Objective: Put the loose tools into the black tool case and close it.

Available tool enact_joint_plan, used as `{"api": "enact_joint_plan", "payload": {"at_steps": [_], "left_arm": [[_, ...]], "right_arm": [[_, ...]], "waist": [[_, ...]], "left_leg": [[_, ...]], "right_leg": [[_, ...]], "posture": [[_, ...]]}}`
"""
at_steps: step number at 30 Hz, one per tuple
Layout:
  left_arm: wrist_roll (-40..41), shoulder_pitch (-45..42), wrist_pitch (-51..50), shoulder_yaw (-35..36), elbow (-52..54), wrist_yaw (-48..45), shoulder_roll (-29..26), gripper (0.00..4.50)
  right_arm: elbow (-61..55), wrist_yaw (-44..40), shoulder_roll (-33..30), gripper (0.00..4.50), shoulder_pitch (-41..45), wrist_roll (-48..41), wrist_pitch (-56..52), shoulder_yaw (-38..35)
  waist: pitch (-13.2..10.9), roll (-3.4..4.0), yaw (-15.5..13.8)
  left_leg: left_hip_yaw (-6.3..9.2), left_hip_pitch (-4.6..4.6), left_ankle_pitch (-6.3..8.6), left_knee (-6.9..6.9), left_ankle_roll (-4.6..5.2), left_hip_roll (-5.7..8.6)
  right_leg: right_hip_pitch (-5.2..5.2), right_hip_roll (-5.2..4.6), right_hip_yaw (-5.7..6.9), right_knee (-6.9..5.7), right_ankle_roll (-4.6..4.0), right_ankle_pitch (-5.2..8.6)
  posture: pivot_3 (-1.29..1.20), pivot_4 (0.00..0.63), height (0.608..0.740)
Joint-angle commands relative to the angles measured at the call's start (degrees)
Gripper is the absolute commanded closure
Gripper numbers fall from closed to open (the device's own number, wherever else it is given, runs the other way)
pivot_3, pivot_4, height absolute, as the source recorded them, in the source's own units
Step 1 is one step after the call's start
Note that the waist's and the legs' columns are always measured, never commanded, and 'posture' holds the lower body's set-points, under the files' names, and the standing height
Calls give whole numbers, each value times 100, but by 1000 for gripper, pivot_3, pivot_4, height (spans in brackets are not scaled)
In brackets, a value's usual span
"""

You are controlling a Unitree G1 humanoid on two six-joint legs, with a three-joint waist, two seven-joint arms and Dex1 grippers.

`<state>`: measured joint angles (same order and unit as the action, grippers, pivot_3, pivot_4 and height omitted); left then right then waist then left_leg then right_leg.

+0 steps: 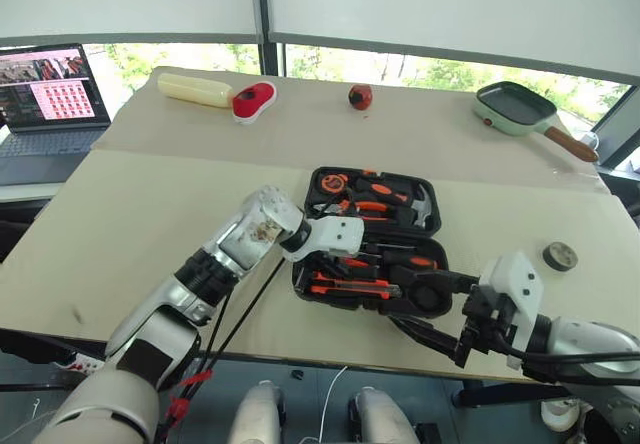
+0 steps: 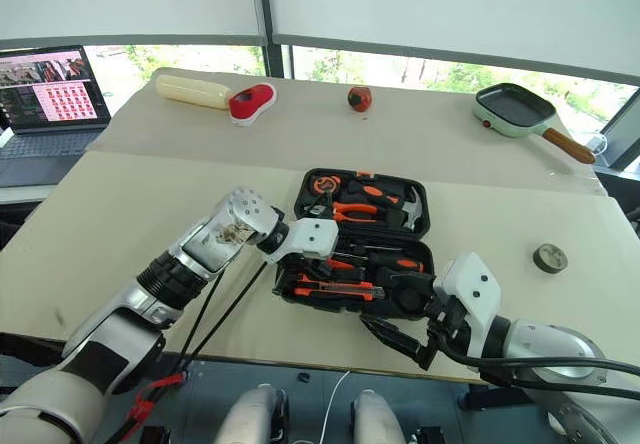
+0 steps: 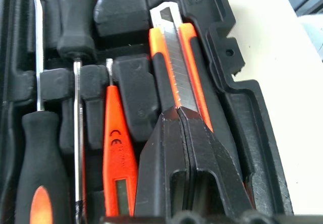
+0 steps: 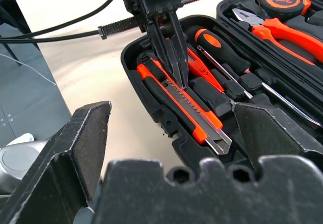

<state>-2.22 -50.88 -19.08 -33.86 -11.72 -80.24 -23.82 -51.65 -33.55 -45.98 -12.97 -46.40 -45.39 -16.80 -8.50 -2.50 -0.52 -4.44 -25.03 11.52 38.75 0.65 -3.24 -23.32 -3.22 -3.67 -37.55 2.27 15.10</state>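
Here the case [image 1: 372, 242] lies open near the middle of the desk [image 1: 150, 204], its two halves spread flat, one far and one near. The far half holds pliers [image 2: 352, 205], a tape measure [image 2: 328, 184] and a hammer [image 2: 415, 204]; the near half holds two screwdrivers [image 4: 227, 52], the slim orange tester [image 3: 118, 158] and the knife [image 4: 184, 108], each lying in the moulded tray. The left claw [image 4: 177, 80] reaches in from the left over the near half, its two black fingers pressed together with nothing between them, and their tips rest on the knife's metal blade strip about midway along it. The knife lies along the near edge of the tray, just beside the tester. The right claw [image 2: 400, 342] hangs at the near right corner of the case, its fingers spread wide and empty, apart from the case rim. A small dark roll [image 1: 560, 256] sits alone on the desk to the right, well apart from the case.
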Motion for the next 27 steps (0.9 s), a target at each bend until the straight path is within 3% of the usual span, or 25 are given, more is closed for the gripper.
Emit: {"api": "enact_joint_plan", "payload": {"at_steps": [1,11,14,18,19,23,27], "left_arm": [[-79,-3,168,-69,54,0,72,4455],[-451,227,821,-252,-303,194,213,4455],[228,177,290,503,-167,216,288,4455],[1385,267,-522,1551,320,-42,41,3559],[1545,316,-634,1695,416,-82,-54,3010],[2147,707,-804,2473,775,-221,-674,1660],[2711,1053,-1118,2880,1310,-251,-1032,187]], "right_arm": [[-97,59,37,0,-34,-77,108,-140],[-49,106,32,0,-99,105,141,-118],[116,304,138,0,-314,259,160,-596],[465,295,357,0,-989,454,212,-1637],[553,227,412,0,-1158,456,245,-1890],[1186,-225,642,0,-2117,620,391,-3316],[1609,-642,526,0,-2533,730,527,-3877]], "waist": [[0,0,-2],[1,1,-22],[1,1,-25],[-1,2,-7],[0,5,-1],[3,34,-1],[3,35,7]], "left_leg": [[1,0,0,0,0,2],[21,1,0,1,1,22],[30,1,0,2,1,25],[53,-16,0,2,2,25],[62,-16,0,1,2,25],[66,-13,0,-3,2,27],[65,-6,0,-5,2,27]], "right_leg": [[0,-2,0,0,1,0],[12,-14,3,3,10,2],[15,-15,7,3,11,2],[-2,-16,8,0,14,4],[-2,-15,10,-1,14,4],[1,-16,10,0,17,6],[7,-17,10,1,16,8]], "posture": [[0,150,740],[0,150,740],[0,150,740],[0,150,740],[0,150,740],[0,150,740],[0,150,740]]}}
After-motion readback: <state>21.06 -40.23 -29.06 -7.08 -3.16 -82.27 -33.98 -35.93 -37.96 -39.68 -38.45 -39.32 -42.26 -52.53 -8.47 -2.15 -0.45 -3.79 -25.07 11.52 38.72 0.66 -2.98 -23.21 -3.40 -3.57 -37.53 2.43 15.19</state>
